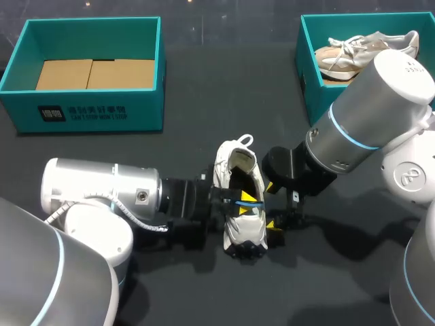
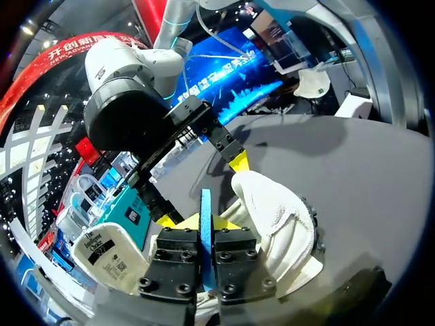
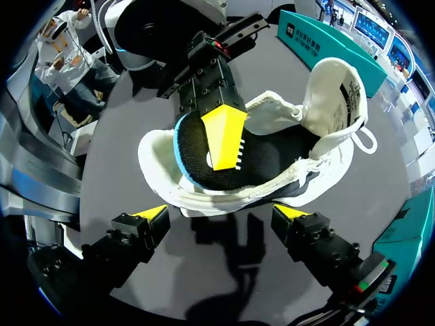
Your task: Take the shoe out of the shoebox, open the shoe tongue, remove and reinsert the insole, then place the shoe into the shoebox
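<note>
A white shoe (image 1: 243, 227) lies on the dark table between my two grippers, its tongue (image 3: 336, 85) folded back. Its black insole (image 3: 272, 159) has a blue edge (image 2: 205, 204). My left gripper (image 1: 246, 200) reaches into the shoe's opening from the left. It is shut on the insole's edge, which stands thin and upright between its yellow fingertips (image 2: 224, 223). My right gripper (image 3: 223, 214) stands open just to the right of the shoe's side, holding nothing. The teal shoebox (image 1: 88, 112) at the back left holds only cardboard.
A second teal box (image 1: 309, 71) at the back right holds another pale shoe (image 1: 363, 51). My right arm (image 1: 367, 115) hangs over the table in front of it. Bare dark table lies in front of the shoe and between the two boxes.
</note>
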Controlling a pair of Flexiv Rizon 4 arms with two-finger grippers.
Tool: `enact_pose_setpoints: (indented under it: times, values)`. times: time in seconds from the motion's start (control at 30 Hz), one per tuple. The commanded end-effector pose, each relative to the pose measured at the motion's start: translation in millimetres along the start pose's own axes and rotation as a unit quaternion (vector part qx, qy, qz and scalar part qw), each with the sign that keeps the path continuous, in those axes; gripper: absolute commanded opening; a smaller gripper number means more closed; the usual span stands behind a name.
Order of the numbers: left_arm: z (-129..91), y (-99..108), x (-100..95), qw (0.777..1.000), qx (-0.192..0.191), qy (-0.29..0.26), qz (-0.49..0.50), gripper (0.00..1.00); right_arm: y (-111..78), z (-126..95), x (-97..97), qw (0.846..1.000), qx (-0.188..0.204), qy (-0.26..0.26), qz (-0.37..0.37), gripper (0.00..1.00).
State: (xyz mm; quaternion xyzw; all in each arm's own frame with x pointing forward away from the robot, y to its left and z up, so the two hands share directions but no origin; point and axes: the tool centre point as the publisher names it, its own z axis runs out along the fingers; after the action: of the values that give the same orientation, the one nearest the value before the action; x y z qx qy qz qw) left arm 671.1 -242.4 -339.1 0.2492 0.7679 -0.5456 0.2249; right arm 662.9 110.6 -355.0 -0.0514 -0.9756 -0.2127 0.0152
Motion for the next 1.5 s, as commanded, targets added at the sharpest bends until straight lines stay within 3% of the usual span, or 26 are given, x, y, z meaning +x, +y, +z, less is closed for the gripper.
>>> enact_pose_setpoints:
  times: [0.03,0.3,0.33,0.37,0.77,0.87,0.93,1.5]
  values:
    - [11,8,-0.7,1.000,-0.015,0.001,-0.002,0.00,-0.1,1,1.1,1.000,0.000,-0.001,0.000,1.00]
    - [6,8,-6.4,1.000,-0.023,0.000,-0.020,0.00,-0.1,1,1.1,1.000,0.000,-0.001,0.000,1.00]
    - [4,6,-6.7,1.000,-0.020,0.001,-0.024,0.15,-0.1,1,1.1,1.000,0.000,-0.001,0.000,1.00]
    - [3,4,-7.0,1.000,-0.017,0.001,-0.026,0.23,-0.1,1,1.1,1.000,0.000,-0.001,0.000,1.00]
    - [-6,-16,-3.5,0.998,-0.002,0.033,-0.053,0.31,-0.1,1,1.1,1.000,0.000,-0.001,0.000,1.00]
    - [-5,-16,-2.5,0.998,-0.001,0.036,-0.053,0.25,-0.1,1,1.1,1.000,0.000,-0.001,0.000,1.00]
    - [-3,-15,-1.6,0.998,-0.002,0.038,-0.051,0.00,-0.1,1,1.1,1.000,0.000,-0.001,0.000,1.00]
    - [9,22,1.4,0.997,-0.062,0.038,-0.017,0.00,-0.1,1,1.1,1.000,0.000,-0.001,0.000,1.00]
